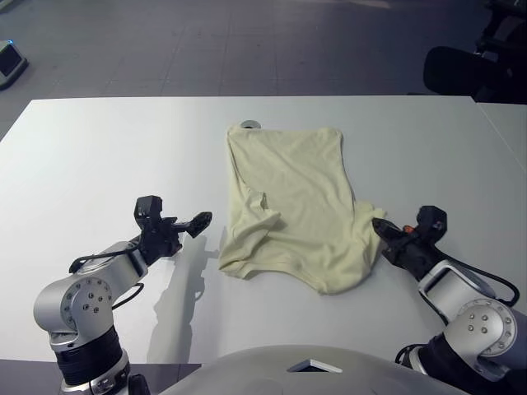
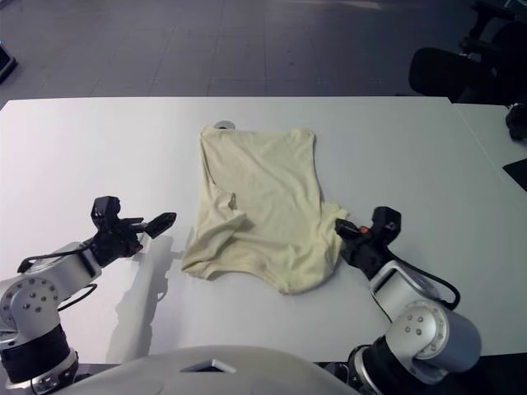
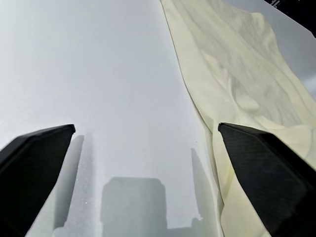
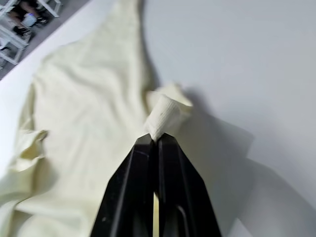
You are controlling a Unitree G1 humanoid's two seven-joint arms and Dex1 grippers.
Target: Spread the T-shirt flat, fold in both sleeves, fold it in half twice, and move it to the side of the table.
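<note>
Pale yellow fabric T-shirt (image 1: 288,197) lies near the middle of the white table (image 1: 99,148), its length running away from the robot. Its far edge is fairly straight and smooth. The near end is rumpled, with a fold of cloth turned in and bunched on its left side and the near hem curving unevenly. At the far left corner of the shirt a small round grey disc (image 1: 249,124) peeks out, touching the cloth's edge. The left pincer (image 1: 200,220) sits low over bare table just beside the shirt's near left edge, pointing toward it, with its two dark fingers (image 3: 39,148) spread wide apart and holding nothing. In the left wrist view one finger is close to the shirt's border, though I cannot tell whether it touches the cloth. The right pincer (image 1: 380,226) is at the shirt's near right side, where a bit of fabric juts out from the body of the garment. In the right wrist view its black fingers (image 4: 143,163) are pressed together and clamped on a small rolled tab of the yellow cloth, which casts a shadow on the table beside it. The rest of the shirt lies on the table surface.
</note>
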